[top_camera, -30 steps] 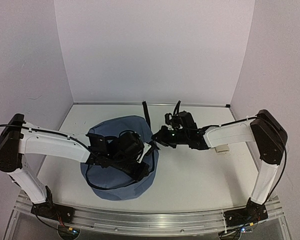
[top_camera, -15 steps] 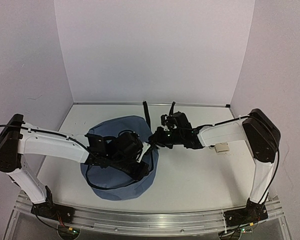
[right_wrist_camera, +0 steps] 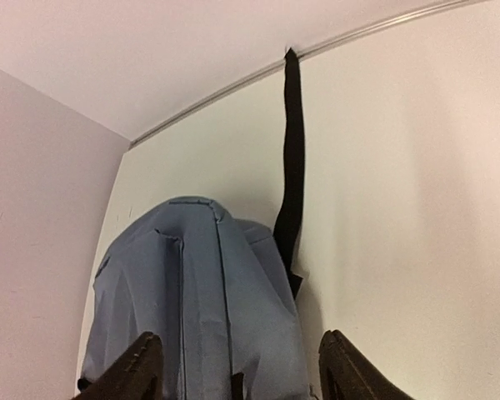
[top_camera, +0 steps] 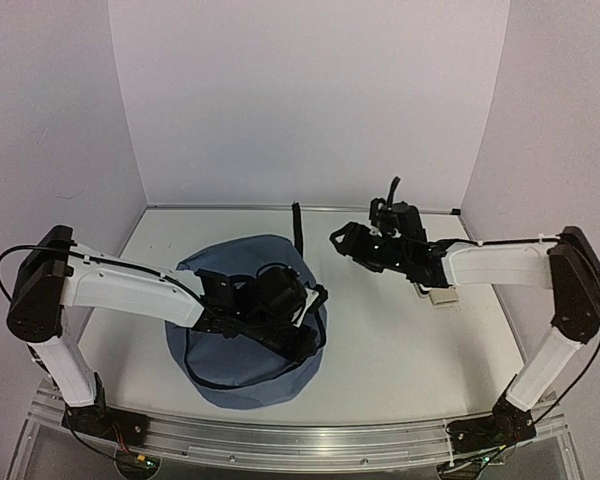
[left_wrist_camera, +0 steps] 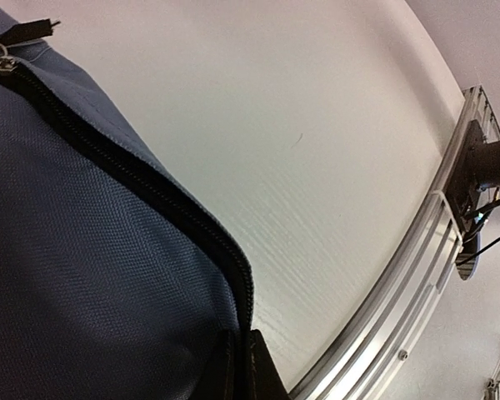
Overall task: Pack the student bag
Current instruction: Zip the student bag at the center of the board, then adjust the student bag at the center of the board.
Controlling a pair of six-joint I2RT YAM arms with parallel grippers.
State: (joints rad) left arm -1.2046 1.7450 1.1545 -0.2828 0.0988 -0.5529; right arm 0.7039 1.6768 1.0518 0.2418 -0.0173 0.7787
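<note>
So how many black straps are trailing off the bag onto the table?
1. The black strap runs from the far side of the student bag across the table to the back wall. Others may be hidden under the bag.

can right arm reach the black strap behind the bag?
Probably yes: right gripper is open, facing the black strap, which lies bare on the table behind the student bag; nothing between them.

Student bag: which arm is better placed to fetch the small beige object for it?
Right, probably: right claw is open, empty, nearer the beige object; left claw is shut on the student bag.
</note>
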